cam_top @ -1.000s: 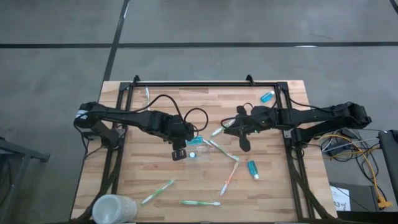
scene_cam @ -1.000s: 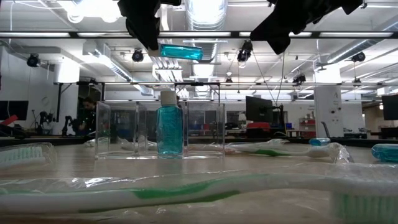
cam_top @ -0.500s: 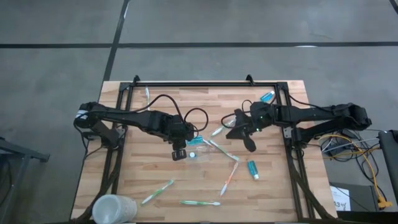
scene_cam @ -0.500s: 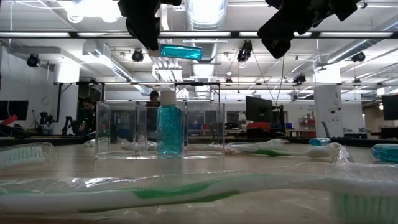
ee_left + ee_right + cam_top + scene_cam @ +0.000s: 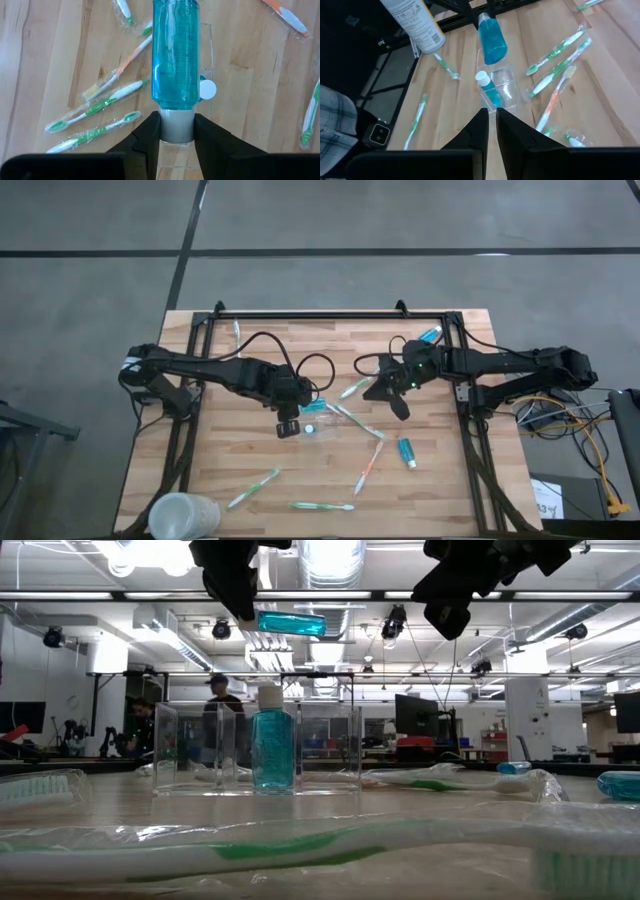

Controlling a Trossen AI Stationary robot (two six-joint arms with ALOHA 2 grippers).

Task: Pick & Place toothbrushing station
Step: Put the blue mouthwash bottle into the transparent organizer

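The toothbrushing station, a small see-through holder (image 5: 200, 755), stands on its base near the table's middle (image 5: 318, 423), with one blue tube (image 5: 272, 750) upright in it. My left gripper (image 5: 288, 425) hangs right above the holder, shut on a second blue tube (image 5: 291, 623) that lies level in the air. My right gripper (image 5: 398, 410) hovers shut and holding nothing, to the right of the holder and well above the table (image 5: 447, 615). Wrapped toothbrushes (image 5: 368, 465) lie scattered on the wood. My left gripper pinches the tube's pale cap end (image 5: 176, 125) between its two fingers, which slant steeply down from the table's left. The blue body (image 5: 175, 55) sticks out past the fingertips, roughly level, lifted clear above the holder (image 5: 210, 60).
A frosted white cup (image 5: 180, 515) stands at the near left corner. Loose blue tubes lie at the right (image 5: 406, 451) and far right (image 5: 429, 335). Green toothbrushes lie near the front edge (image 5: 252, 488) (image 5: 322, 506). A black frame rail (image 5: 330, 314) runs along the far edge.
My right gripper has swung a little and rolled about its wrist while staying shut above the table right of the holder. My left gripper and its tube have kept still. A person in the room behind has walked leftward.
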